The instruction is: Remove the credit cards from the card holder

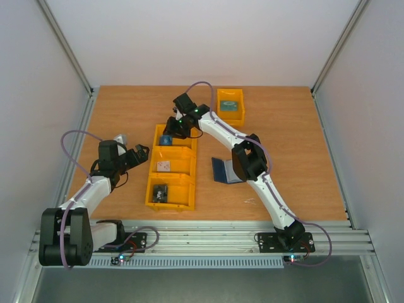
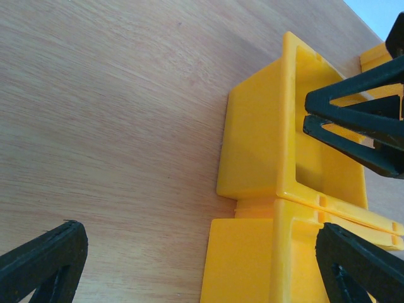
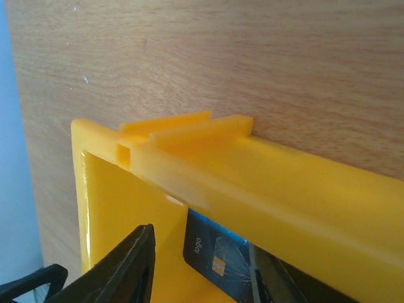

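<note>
The card holder (image 1: 226,170), a dark navy wallet, lies open on the table beside my right forearm. My right gripper (image 1: 172,129) reaches into the far bin of a yellow row (image 1: 183,148). In the right wrist view a dark blue credit card (image 3: 221,259) with a chip and the word "logo" lies on the bin floor. The right gripper (image 3: 201,240) is open, its jaws standing apart on either side of the card. A pale card (image 1: 164,166) lies in the middle bin. My left gripper (image 1: 129,158) is open and empty, left of the row.
The near bin of the row holds a dark item (image 1: 159,192). A separate yellow bin (image 1: 230,115) with a teal item stands at the back. In the left wrist view the bin wall (image 2: 259,145) is close, between my open left gripper (image 2: 202,252) and the right gripper's fingers (image 2: 353,144).
</note>
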You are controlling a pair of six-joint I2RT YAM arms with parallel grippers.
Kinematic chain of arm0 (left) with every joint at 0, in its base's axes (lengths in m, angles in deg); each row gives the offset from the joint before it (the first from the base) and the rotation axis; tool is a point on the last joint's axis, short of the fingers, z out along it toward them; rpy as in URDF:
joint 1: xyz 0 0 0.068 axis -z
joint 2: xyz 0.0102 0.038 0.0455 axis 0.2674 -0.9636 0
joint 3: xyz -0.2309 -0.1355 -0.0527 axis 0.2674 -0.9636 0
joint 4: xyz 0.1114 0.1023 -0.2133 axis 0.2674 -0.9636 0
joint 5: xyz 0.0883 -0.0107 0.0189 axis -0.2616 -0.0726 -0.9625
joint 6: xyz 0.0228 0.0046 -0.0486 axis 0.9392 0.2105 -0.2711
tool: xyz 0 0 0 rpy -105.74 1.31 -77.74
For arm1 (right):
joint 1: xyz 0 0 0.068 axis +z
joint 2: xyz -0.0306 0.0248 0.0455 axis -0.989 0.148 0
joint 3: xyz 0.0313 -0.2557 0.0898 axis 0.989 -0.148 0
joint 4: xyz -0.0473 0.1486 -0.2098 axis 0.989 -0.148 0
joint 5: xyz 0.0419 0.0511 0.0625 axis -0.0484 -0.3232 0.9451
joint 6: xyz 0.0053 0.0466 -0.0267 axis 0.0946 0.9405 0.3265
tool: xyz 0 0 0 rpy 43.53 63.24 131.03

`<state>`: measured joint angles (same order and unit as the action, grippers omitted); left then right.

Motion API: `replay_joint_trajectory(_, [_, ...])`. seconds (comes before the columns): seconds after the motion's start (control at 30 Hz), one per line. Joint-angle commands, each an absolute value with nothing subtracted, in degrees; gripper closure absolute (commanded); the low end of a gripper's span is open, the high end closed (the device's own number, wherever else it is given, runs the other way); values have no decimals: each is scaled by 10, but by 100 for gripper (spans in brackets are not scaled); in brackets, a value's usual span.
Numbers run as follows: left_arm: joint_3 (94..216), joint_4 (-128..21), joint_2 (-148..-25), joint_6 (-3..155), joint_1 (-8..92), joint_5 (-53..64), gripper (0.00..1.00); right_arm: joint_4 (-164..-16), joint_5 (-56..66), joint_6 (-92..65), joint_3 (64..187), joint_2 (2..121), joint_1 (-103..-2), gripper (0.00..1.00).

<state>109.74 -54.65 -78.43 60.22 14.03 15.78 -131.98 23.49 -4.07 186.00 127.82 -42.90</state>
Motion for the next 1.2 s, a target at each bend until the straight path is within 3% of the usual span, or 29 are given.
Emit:
replay_joint_trajectory(0.0, [1095, -521, -785, 603, 140, 150, 1, -1359, 184, -80, 1898, 1267, -419, 55])
replay_joint_trajectory(0.1, [1098, -524, -784, 605, 140, 150, 1, -1391, 150, -110, 1926, 1265, -414, 48])
replay_joint_trajectory(0.23, [1105, -527, -782, 611, 140, 157, 1, -1413, 130, -153, 1951, 1248, -412, 47])
replay_joint_trajectory(0.5, [1143, -544, -760, 650, 140, 189, 1, -1510, 44, -343, 1927, 1091, -416, 42])
replay_joint_trajectory(0.67, [1173, -544, -741, 670, 140, 219, 1, -1551, 11, -367, 1738, 945, -445, 38])
replay_joint_trajectory(0.9, [1237, -603, -717, 688, 205, 231, 1, -1472, 71, -288, 1370, 737, -534, 37])
replay_joint_trajectory(1.03, [1280, -652, -730, 698, 278, 219, 2, -1388, 131, -255, 1225, 675, -585, 39])
replay_joint_trajectory(1.17, [1339, -696, -791, 695, 351, 207, 3, -1355, 150, -259, 1159, 673, -609, 41])
